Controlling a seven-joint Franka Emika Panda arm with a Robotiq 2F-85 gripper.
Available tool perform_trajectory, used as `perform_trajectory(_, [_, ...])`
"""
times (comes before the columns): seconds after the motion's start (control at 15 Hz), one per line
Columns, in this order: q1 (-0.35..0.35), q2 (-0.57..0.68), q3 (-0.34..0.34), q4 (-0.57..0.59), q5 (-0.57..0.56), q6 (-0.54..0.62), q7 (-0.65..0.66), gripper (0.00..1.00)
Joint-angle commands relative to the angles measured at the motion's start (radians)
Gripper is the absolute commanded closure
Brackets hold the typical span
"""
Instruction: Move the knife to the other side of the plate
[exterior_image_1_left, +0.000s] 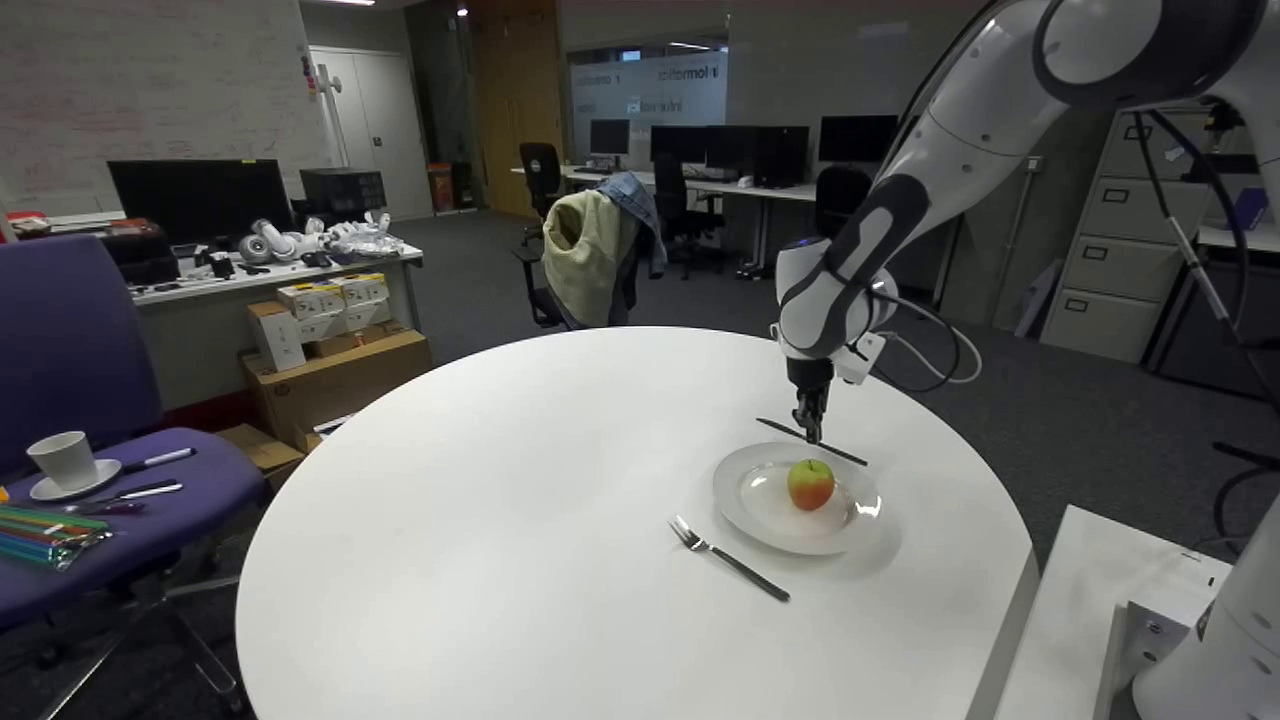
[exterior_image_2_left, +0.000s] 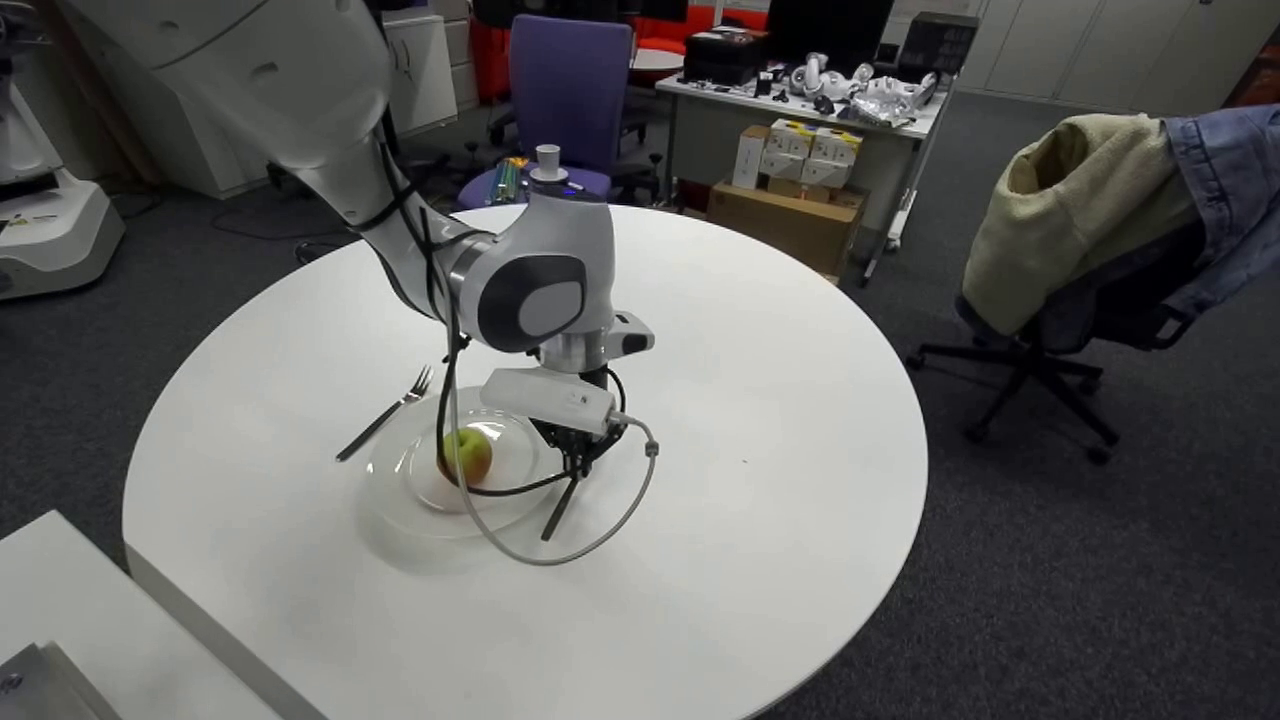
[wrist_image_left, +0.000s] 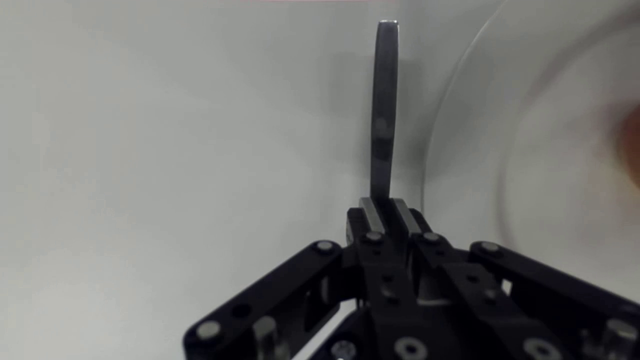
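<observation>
While our gripper (wrist_image_left: 383, 206) is pointing down, we are clenching the knife (wrist_image_left: 384, 100) in it, just outside the plate (exterior_image_1_left: 740, 505) and across from the fork (exterior_image_1_left: 748, 572); whether the knife is touching the table (exterior_image_1_left: 450, 550), we are not able to tell. In the wrist view one dark end of the knife is sticking out ahead of the gripper, and a narrow strip of the table is showing between it and the plate's rim. An apple (exterior_image_1_left: 810, 485) is sitting on the plate, so both are standing between the knife and the fork. On the white box (exterior_image_2_left: 540, 395) mounted above the gripper we are finding a mark (exterior_image_2_left: 583, 399) too small to read, and from it a grey cable (exterior_image_2_left: 545, 562) is looping low, crossing in front of the apple in an exterior view. Past the fork and past the knife, the table is spreading wide toward its curved edge; along its straight edge, a white bench (exterior_image_1_left: 1090, 560) is standing close by. Farther off, a purple chair (exterior_image_1_left: 75, 330) is holding a cup (exterior_image_1_left: 65, 460) on a saucer (exterior_image_1_left: 105, 475), and a pale fleece (exterior_image_1_left: 585, 245) is hanging over another chair (exterior_image_2_left: 1045, 368). Yellow-and-white boxes (exterior_image_1_left: 320, 300) are sitting on a big carton (exterior_image_1_left: 350, 390), too blurred for us to be reading anything on them. Behind, a whiteboard (exterior_image_1_left: 250, 40) is showing reddish writing (exterior_image_1_left: 110, 75) too faint to read, and on the glass (exterior_image_1_left: 645, 125) at the back we are picking out blurred pale lettering (exterior_image_1_left: 690, 72), apparently "informatics".
</observation>
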Motion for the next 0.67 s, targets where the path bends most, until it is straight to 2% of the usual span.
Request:
perform_trajectory(0.0, [-0.035,0.009,0.031,0.014,0.05,-0.011,-0.058,0.98])
perform_trajectory(0.6, [-0.044,0.016,0.021,0.016,0.046,-0.021,-0.055,0.98])
